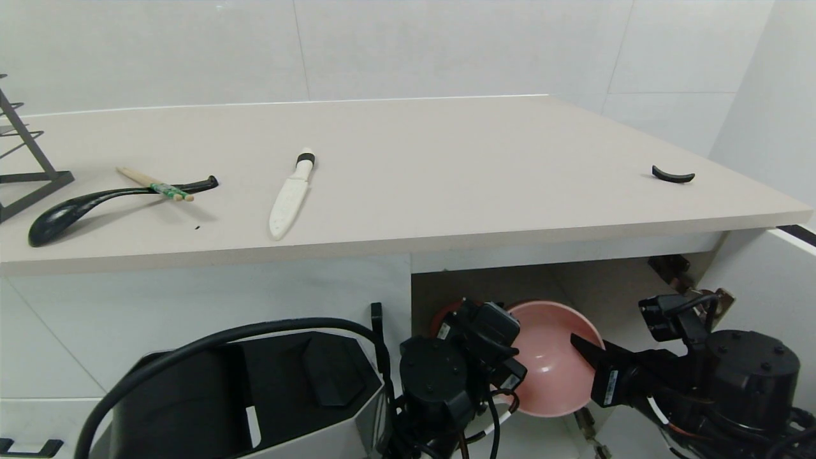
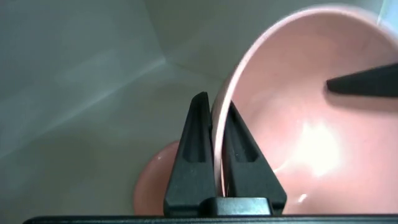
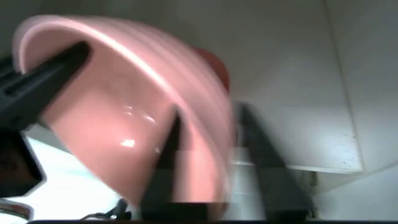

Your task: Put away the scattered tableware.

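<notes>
A pink bowl [image 1: 554, 357] is held tilted inside the open cabinet under the counter. My left gripper [image 1: 513, 360] [image 2: 214, 106] is shut on its left rim, one finger on each side of the wall. My right gripper [image 1: 583, 347] [image 3: 211, 140] is at the opposite rim, open, with one finger inside the bowl [image 3: 124, 106] and one outside. A second reddish dish [image 1: 443, 315] [image 2: 155, 183] sits behind and below the bowl [image 2: 298, 124]. On the counter lie a black ladle [image 1: 83, 205], chopsticks [image 1: 156, 185] across its handle, and a white knife [image 1: 292, 194].
A small black curved piece [image 1: 672, 176] lies near the counter's right edge. A dark wire rack [image 1: 25, 159] stands at the far left. The cabinet door [image 1: 771, 287] hangs open at the right. Part of my left arm is low on the left.
</notes>
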